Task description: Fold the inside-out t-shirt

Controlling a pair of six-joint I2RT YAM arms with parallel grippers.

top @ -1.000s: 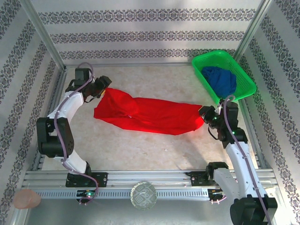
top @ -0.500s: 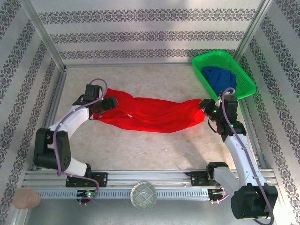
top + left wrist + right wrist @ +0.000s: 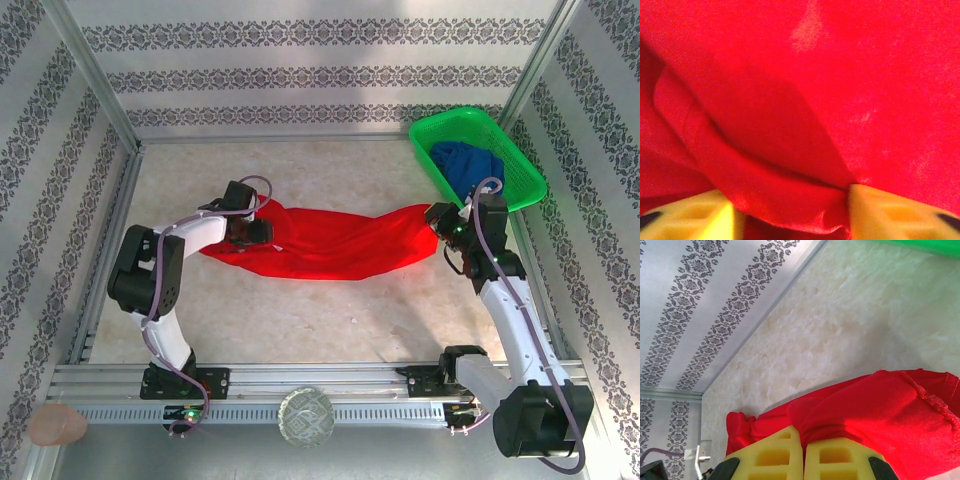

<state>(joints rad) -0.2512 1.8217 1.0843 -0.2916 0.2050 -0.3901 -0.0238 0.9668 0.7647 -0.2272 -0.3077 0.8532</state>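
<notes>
Right hand [image 3: 802, 435] clamps t-shirt [image 3: 880, 410]; left hand [image 3: 790, 202] half-open.

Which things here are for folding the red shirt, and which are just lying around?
For the job:
red t-shirt
left pincer, at the shirt's left end
right pincer, pinching the shirt's right end

Just lying about:
green basket
dark blue garment, inside the basket
round patterned object, by the near rail
</notes>
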